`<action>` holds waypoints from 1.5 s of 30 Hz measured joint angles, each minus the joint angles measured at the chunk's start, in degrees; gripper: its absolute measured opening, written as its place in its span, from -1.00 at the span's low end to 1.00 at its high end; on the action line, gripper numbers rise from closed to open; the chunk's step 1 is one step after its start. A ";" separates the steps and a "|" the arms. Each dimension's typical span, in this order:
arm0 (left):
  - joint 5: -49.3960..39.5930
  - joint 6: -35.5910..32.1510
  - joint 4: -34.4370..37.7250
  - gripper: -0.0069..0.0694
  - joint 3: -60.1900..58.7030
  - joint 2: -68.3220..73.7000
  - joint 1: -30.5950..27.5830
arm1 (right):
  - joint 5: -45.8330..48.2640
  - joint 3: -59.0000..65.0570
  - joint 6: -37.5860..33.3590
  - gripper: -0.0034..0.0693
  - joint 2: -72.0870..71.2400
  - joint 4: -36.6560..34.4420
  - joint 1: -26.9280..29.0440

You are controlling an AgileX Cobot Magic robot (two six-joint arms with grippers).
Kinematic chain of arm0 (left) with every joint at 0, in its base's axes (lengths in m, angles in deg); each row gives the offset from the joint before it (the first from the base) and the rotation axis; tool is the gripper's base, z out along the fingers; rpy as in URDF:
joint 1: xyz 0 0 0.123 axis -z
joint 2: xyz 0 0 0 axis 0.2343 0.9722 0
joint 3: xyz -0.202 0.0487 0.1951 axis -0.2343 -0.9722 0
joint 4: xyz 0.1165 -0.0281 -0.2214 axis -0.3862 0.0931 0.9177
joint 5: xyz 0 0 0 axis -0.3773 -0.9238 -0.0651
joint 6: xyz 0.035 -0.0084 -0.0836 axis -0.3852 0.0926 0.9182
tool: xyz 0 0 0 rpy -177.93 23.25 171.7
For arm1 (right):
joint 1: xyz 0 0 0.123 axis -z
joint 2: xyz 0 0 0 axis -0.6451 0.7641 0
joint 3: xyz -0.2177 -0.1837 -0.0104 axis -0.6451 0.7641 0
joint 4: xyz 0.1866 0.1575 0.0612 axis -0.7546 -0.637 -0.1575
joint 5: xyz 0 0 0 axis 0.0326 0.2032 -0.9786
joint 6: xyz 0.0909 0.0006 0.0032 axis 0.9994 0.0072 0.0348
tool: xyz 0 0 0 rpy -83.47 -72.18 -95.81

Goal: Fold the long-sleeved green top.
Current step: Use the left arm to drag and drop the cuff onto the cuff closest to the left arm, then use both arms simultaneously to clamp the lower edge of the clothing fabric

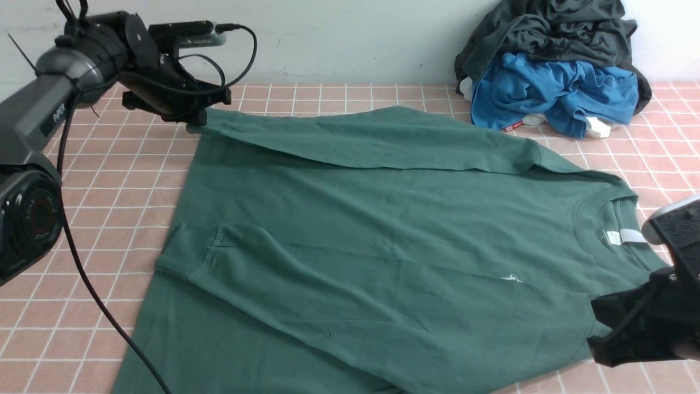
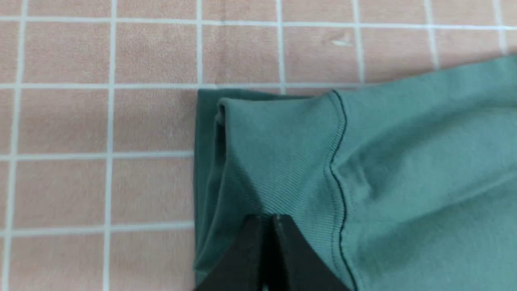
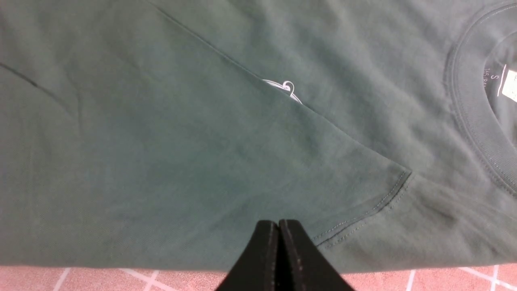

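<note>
The green long-sleeved top (image 1: 383,230) lies flat on the pink tiled table (image 1: 109,180), collar (image 1: 601,202) to the right. Both sleeves are folded across the body. My left gripper (image 1: 192,125) is at the far left corner, shut on the far sleeve's ribbed cuff (image 2: 282,153), which tents up toward the tips (image 2: 268,218). My right gripper (image 1: 593,328) is at the near right, by the shoulder. Its jaws are shut, with the gripper (image 3: 278,222) over the folded near sleeve's seam (image 3: 363,214). I see no cloth pinched there.
A pile of black and blue clothes (image 1: 552,65) sits at the back right against the wall. The left arm's cable (image 1: 98,295) hangs over the table at the near left. Bare tiles (image 1: 350,96) lie behind the top.
</note>
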 joint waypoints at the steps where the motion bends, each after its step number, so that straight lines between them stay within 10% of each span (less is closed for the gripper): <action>1: -2.05 -0.06 0.02 -0.84 0.06 -0.74 0.00 | -0.08 0.00 0.00 -0.94 0.00 0.00 0.00; 8: -18.39 -5.40 -0.63 -0.84 -1.07 -6.82 0.06 | -0.33 0.00 0.00 -0.94 0.00 0.00 0.00; 25: -18.92 -5.35 -10.32 -0.80 -32.52 -19.11 5.78 | 0.73 0.00 -1.08 -0.94 -4.56 0.00 0.00; 35: -18.67 -4.38 -12.07 -0.26 -34.05 -27.76 5.96 | 4.08 0.00 -1.08 -0.94 -4.56 -2.16 0.00; 45: -18.25 -9.49 -8.72 0.22 -67.95 -54.83 15.63 | 6.98 0.00 -1.97 -0.94 -4.56 -6.91 0.00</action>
